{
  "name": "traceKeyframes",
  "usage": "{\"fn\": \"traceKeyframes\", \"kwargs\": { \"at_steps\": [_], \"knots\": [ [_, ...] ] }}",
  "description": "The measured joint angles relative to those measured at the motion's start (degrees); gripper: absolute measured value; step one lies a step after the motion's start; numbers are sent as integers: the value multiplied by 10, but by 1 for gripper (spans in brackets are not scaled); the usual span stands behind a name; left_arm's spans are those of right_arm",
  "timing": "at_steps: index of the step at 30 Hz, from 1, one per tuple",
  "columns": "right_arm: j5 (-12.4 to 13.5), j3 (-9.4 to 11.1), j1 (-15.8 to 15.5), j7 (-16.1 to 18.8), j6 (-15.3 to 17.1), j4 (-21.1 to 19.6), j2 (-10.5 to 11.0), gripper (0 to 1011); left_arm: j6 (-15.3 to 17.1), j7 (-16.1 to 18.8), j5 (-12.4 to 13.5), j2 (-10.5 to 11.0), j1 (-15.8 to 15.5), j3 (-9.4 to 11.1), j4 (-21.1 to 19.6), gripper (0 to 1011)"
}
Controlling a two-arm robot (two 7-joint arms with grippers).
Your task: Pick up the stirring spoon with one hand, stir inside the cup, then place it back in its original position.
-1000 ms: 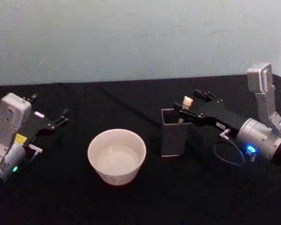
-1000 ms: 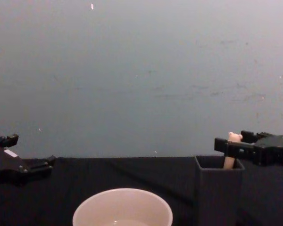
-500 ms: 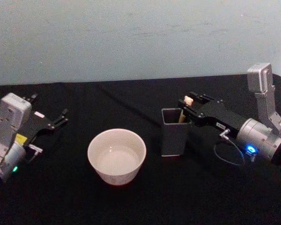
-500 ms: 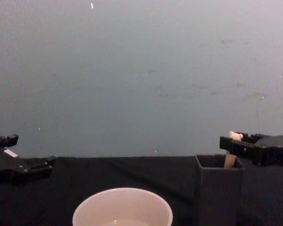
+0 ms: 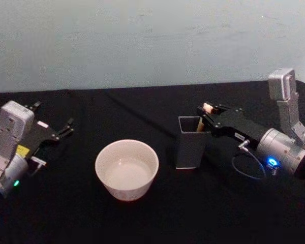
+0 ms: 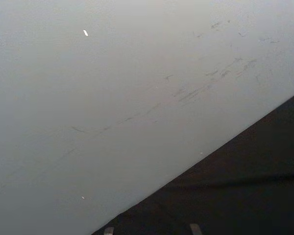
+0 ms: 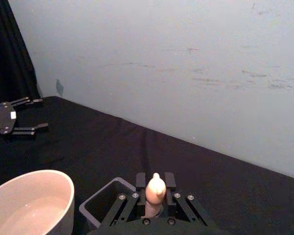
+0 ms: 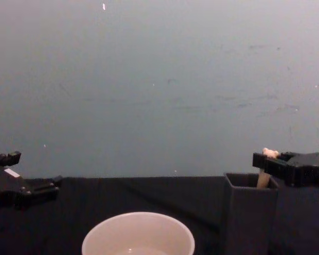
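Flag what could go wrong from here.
1. The right tool grips the stirring spoon high, just under the bear head, so the spoon may pivot or slip.
2. The handle sits close to the right wall of the holder, so a sideways lift could drag or tip it.
The left tool is parked at the left.

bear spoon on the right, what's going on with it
The right gripper has its jaws shut on the handle of the stirring spoon, which stands in the dark grey square holder. The cream cup sits apart, left of the holder. The left gripper is parked off to the left, jaws open.
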Motion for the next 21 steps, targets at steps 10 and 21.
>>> {"fn": "traceKeyframes", "kwargs": {
  "at_steps": [10, 21],
  "knots": [
    [0, 0, 0, 0, 0, 0, 0, 214, 0, 0, 0, 0, 0, 0, 0, 1001],
    [22, 6, 3, 8, 28, -6, 1, 214, 0, 0, 0, 0, 0, 0, 0, 1001]
  ]
}}
